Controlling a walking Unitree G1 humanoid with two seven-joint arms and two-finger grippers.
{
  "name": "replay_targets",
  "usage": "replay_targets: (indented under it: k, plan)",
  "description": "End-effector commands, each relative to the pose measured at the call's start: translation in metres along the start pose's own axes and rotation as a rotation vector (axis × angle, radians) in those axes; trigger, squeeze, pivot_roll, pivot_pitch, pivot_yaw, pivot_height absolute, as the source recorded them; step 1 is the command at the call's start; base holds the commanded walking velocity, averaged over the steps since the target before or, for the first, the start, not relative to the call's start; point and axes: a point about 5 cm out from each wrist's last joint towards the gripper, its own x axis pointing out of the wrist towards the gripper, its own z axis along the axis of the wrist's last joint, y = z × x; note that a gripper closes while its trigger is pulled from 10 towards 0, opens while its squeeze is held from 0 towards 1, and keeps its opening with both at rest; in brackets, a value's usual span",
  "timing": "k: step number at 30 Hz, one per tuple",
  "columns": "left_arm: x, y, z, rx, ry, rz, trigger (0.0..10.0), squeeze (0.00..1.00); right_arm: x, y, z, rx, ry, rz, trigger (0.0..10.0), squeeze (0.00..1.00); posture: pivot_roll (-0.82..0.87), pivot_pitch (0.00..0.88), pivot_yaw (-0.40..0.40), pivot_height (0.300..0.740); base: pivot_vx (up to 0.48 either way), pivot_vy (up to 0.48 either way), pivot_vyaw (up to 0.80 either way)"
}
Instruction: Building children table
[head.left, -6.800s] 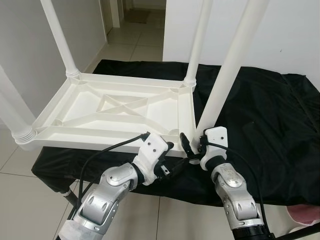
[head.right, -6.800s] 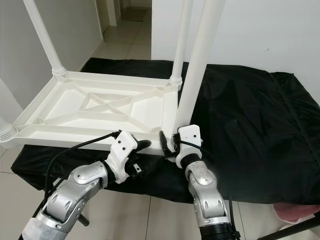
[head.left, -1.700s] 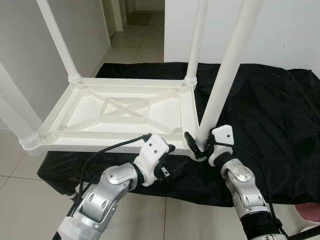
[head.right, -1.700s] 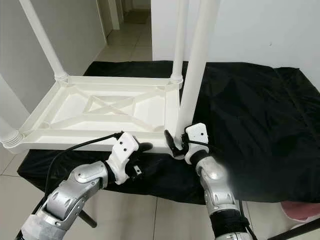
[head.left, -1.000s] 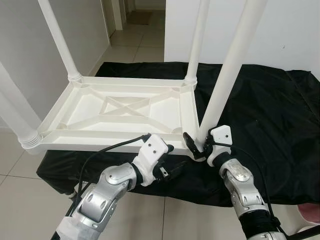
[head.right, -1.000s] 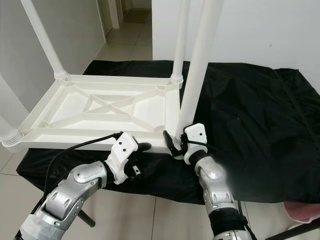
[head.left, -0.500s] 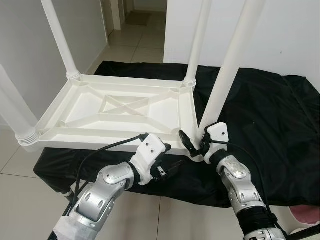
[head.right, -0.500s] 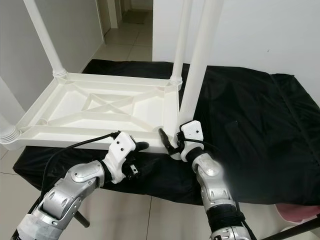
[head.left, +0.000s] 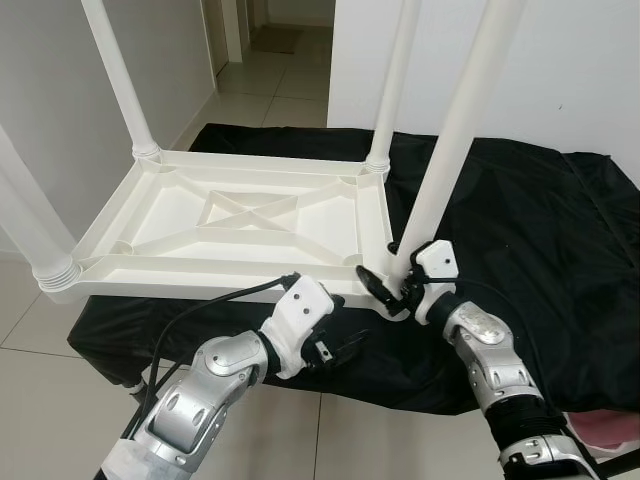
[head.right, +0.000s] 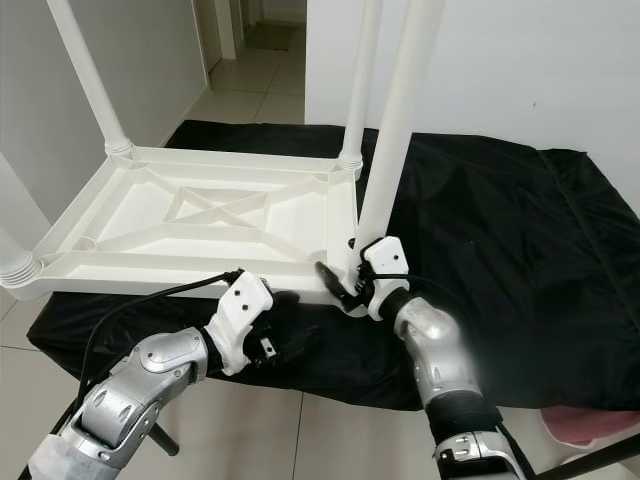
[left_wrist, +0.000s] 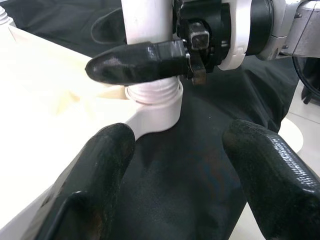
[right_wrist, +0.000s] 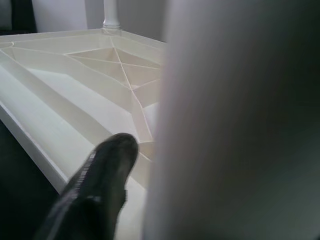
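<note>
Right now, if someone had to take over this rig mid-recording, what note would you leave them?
Right end effector: open around the near right leg, low at its base by the corner socket.
Left end effector: open, holding nothing, just below the tabletop's near edge.
Tabletop lies upside down on the black cloth; all four legs stand in their corners.
Left to do: whether the near right leg is fully seated cannot be told, so check it, then turn the table upright.

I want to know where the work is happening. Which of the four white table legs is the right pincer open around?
The near right leg, at the tabletop corner closest to the robot's right arm. The right pincer is open around its base; the other three legs stand untouched.
</note>
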Motion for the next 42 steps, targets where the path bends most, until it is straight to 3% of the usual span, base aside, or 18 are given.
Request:
replay_targets:
  k: [1,10,11,16,17,18,21,27,31,35,37,40,41,42]
  plan:
    - [0.001,-0.003,-0.002,-0.008,0.010,-0.054,10.0,0.00,0.004,0.006,-0.002,0.005,0.011,0.050,0.0,0.00,0.01,0.000,-0.001,0.740,0.000,0.000,0.00]
    - [-0.002,-0.007,-0.004,-0.017,0.017,-0.058,10.0,0.00,-0.007,0.005,-0.003,0.043,0.008,0.039,0.0,0.00,0.00,0.000,-0.005,0.740,0.000,0.000,0.00]
    - [-0.002,-0.008,-0.005,-0.021,0.021,-0.060,10.0,0.00,-0.009,0.006,-0.002,0.071,0.004,0.014,10.0,0.00,0.00,0.000,-0.003,0.740,0.000,0.000,0.00]
    - [-0.003,-0.011,-0.005,-0.028,0.025,-0.067,10.0,0.00,-0.015,0.007,0.003,0.119,-0.019,-0.073,10.0,0.00,-0.01,0.000,-0.001,0.740,0.000,0.000,0.00]
    - [-0.003,-0.011,-0.006,-0.029,0.027,-0.070,10.0,0.00,-0.016,0.006,0.005,0.115,-0.012,-0.171,10.0,0.00,-0.01,0.003,0.001,0.740,0.000,0.000,0.00]
    - [-0.003,-0.011,-0.006,-0.029,0.027,-0.070,10.0,0.00,-0.016,0.006,0.005,0.115,-0.012,-0.171,10.0,0.00,-0.01,0.003,0.001,0.740,0.000,0.000,0.00]
    - [-0.003,-0.011,-0.007,-0.031,0.029,-0.073,10.0,0.00,-0.018,0.006,0.003,0.116,0.030,-0.337,10.0,0.00,-0.02,0.007,0.007,0.740,0.000,0.000,0.00]
    - [-0.005,-0.009,-0.007,-0.024,0.037,-0.072,10.0,0.00,-0.016,0.019,0.005,0.175,0.029,-0.493,10.0,0.00,-0.02,0.012,0.017,0.740,0.000,0.000,0.00]
    - [-0.005,-0.008,-0.006,-0.028,0.032,-0.071,10.0,0.00,-0.012,0.035,0.002,0.192,0.065,-0.704,10.0,0.00,-0.01,0.014,0.011,0.740,0.000,0.000,0.00]
    - [-0.004,-0.008,-0.004,-0.031,0.028,-0.067,10.0,0.00,-0.010,0.039,0.003,0.202,0.074,-0.774,10.0,0.00,-0.01,0.014,0.011,0.740,0.000,0.000,0.00]
    - [-0.005,-0.007,-0.005,-0.031,0.028,-0.060,10.0,0.00,0.000,0.042,0.014,0.202,0.012,-0.717,10.0,0.00,-0.01,0.016,0.014,0.740,0.000,0.000,0.00]
    - [-0.005,-0.007,-0.006,-0.027,0.034,-0.062,10.0,0.00,0.001,0.041,0.018,0.194,-0.004,-0.699,10.0,0.00,-0.01,0.016,0.014,0.740,0.000,0.000,0.00]
    - [-0.005,-0.006,-0.006,-0.023,0.036,-0.064,10.0,0.00,0.002,0.042,0.021,0.195,-0.024,-0.669,10.0,1.00,-0.01,0.017,0.018,0.740,0.000,0.000,0.00]
    - [-0.005,-0.006,-0.005,-0.022,0.037,-0.066,10.0,0.00,0.001,0.043,0.022,0.197,-0.031,-0.653,10.0,1.00,-0.01,0.017,0.018,0.740,0.000,0.000,0.00]
